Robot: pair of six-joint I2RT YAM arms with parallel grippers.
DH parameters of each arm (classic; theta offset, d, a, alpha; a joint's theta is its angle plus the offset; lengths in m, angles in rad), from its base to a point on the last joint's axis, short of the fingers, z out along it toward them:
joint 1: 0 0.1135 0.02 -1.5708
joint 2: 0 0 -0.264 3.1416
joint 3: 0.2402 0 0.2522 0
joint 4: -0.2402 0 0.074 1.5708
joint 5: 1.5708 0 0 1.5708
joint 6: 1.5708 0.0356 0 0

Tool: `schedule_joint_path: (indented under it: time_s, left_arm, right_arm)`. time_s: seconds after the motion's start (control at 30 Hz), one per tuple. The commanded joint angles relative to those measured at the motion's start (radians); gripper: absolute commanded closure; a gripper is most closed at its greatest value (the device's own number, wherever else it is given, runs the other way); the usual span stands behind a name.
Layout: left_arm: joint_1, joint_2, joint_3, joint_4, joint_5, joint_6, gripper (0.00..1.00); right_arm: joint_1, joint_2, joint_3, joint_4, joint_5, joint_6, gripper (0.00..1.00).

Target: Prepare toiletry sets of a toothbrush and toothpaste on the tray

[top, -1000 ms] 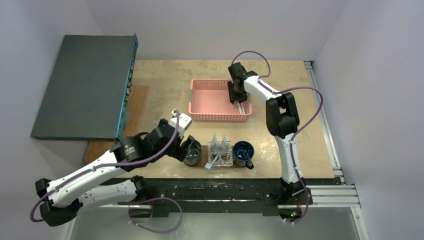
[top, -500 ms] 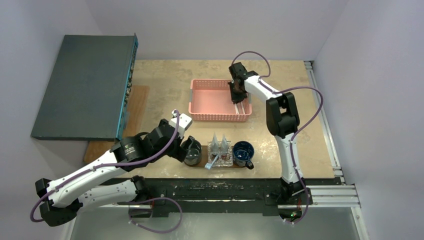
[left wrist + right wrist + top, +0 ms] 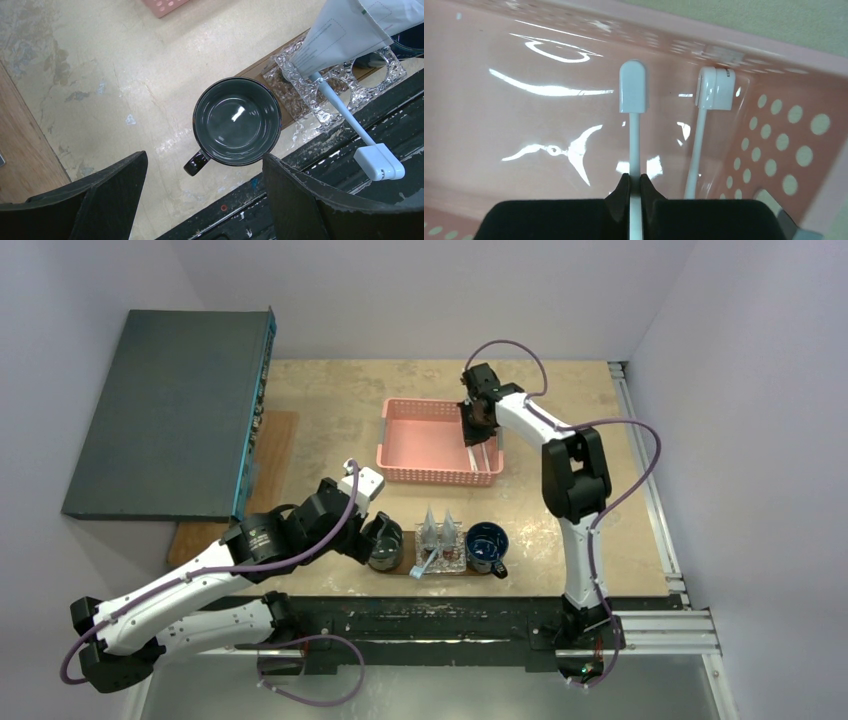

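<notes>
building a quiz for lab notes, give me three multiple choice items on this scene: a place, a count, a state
1. Right gripper is: A at the pink basket B over the blue mug C above the grey box
2. Toothbrushes in the right wrist view: A one B two C four
3. Left gripper is: A open above the dark mug B shut on its handle C holding a tube
Answers: A, pink walls surround it; B, the held toothbrush and a second toothbrush beside it; A, fingers apart, mug between.
</notes>
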Motion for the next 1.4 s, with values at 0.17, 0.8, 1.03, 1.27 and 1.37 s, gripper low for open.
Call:
schedule_joint_path:
  time_s: [0.17, 0.8, 1.03, 1.27, 1.37]
  left_arm:
    - [0.008, -0.020, 0.002, 0.038, -0.020, 0.002, 0.16]
    - [0.008, 0.046, 0.171, 0.110, 0.083, -0.025, 0.15]
    - [0.009, 0.059, 0.213, 0.163, 0.174, -0.039, 0.13]
    - [0.043, 0.041, 0.214, 0.271, 0.333, -0.085, 0.11]
    - [0.079, 0.025, 0.197, 0.321, 0.432, -0.114, 0.11]
  right_arm:
    - [0.004, -0.211, -0.078, 0.137, -0.028, -0.006, 1.00]
    - [0.029, -0.632, -0.294, 0.281, -0.226, 0.077, 1.00]
    - [0.030, -0.788, -0.406, 0.402, -0.444, 0.168, 1.00]
    - [0.035, -0.912, -0.506, 0.549, -0.647, 0.269, 1.00]
    - [0.038, -0.947, -0.557, 0.620, -0.716, 0.322, 1.00]
